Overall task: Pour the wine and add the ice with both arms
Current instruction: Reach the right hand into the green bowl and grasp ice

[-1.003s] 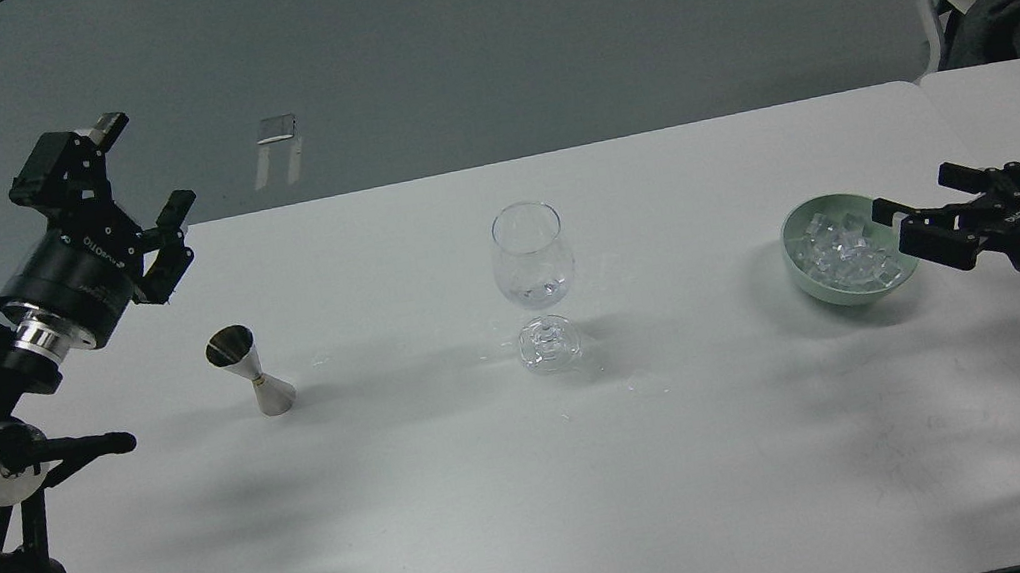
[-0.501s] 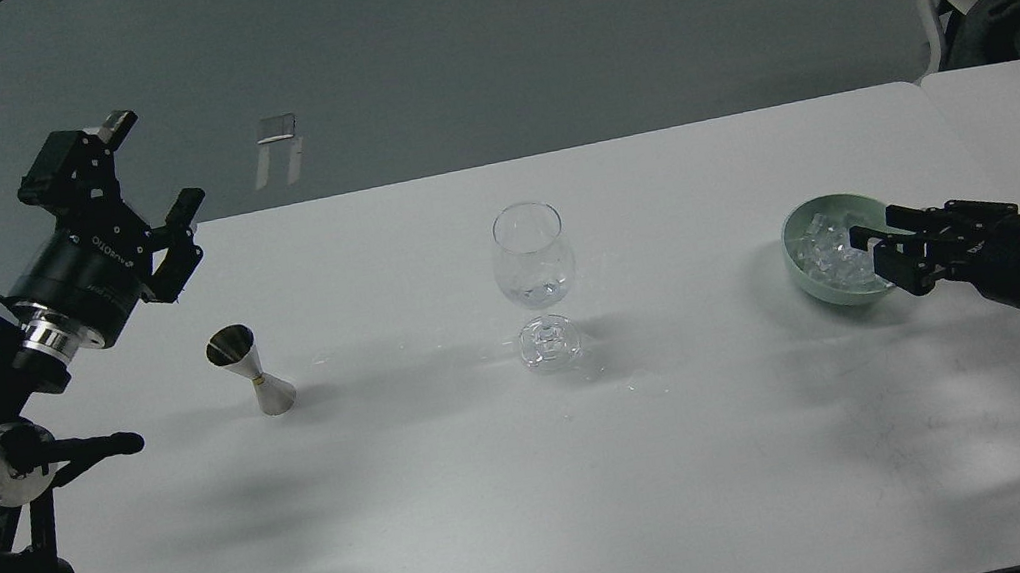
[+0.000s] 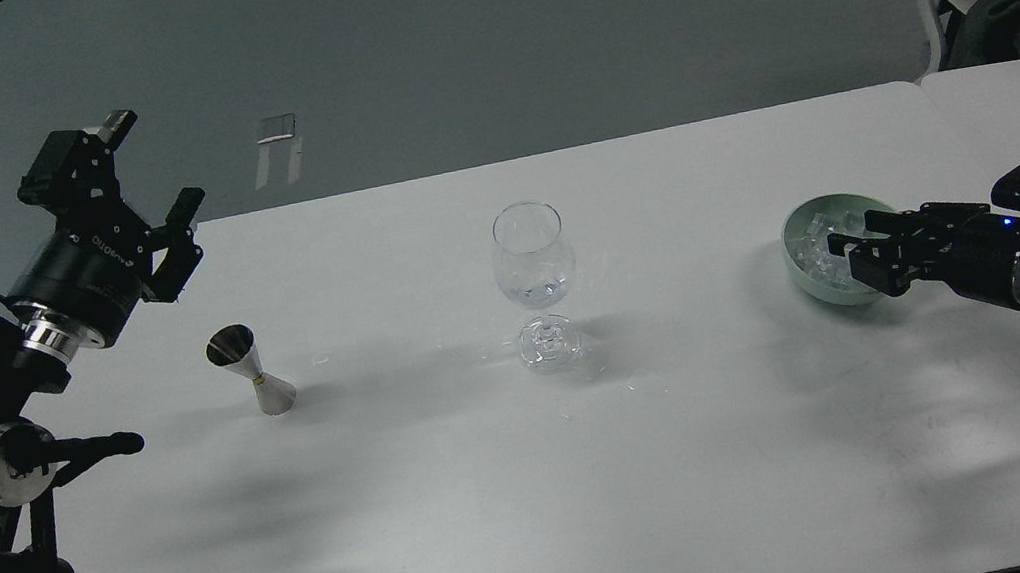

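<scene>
Jaws on both grippers are standing spread, neither pinching anything. Nearest on the right side, the right gripper [image 3: 854, 255] is reaching in horizontally, its long axis pointing left toward the middle of the table, and its dark fingers [image 3: 872, 270] are overlapping the near right part of the pale green bowl [image 3: 803, 268]; contact with the ice cannot be told. Small clear glassy ice cubes [image 3: 817, 241] are lying piled inside that bowl. On the left, a metal double-cone jigger [image 3: 252, 371] is standing upright, slightly leaning, wide mouth up. At centre, a clear stemmed wineglass [image 3: 534, 268] is standing upright on the matte white table [image 3: 500, 490], well apart from bowl and jigger. Farther back, the left gripper [image 3: 135, 176] is hanging above the table's far left corner, pointing up and away. Lettering on its black cylindrical body is showing but is not legible.
</scene>
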Available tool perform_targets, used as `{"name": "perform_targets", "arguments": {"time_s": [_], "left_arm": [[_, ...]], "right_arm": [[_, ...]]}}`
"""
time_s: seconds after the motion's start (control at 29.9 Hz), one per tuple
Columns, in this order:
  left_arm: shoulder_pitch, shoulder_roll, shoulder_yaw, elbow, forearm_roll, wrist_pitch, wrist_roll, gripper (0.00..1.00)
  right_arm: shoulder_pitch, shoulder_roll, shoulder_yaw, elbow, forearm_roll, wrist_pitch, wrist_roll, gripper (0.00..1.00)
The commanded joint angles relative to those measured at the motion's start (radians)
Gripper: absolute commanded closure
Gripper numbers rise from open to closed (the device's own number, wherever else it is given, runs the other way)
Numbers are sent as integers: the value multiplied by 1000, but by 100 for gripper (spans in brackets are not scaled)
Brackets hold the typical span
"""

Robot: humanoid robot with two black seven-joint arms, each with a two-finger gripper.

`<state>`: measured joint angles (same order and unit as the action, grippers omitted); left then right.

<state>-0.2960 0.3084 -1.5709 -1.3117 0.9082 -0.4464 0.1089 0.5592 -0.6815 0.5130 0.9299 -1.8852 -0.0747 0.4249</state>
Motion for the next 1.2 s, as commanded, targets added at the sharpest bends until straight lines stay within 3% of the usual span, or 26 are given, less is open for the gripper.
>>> {"name": "perform_targets", "arguments": {"time_s": [0.0,0.57,0.8,1.17], "left_arm": [[0,1,0,0,0,0,0,2],[0,3,0,-9,0,-3,0,2],[-2,6,0,-14,0,-5,0,2],[0,6,0,-20,0,-6,0,2]], "right_arm": [[-1,5,-1,0,0,9,-2,43],[4,10,-2,-11,0,36,-3,45],[8,22,-4,-20,0,36,-2,59],[8,23,-2,-31,0,36,-2,59]]}}
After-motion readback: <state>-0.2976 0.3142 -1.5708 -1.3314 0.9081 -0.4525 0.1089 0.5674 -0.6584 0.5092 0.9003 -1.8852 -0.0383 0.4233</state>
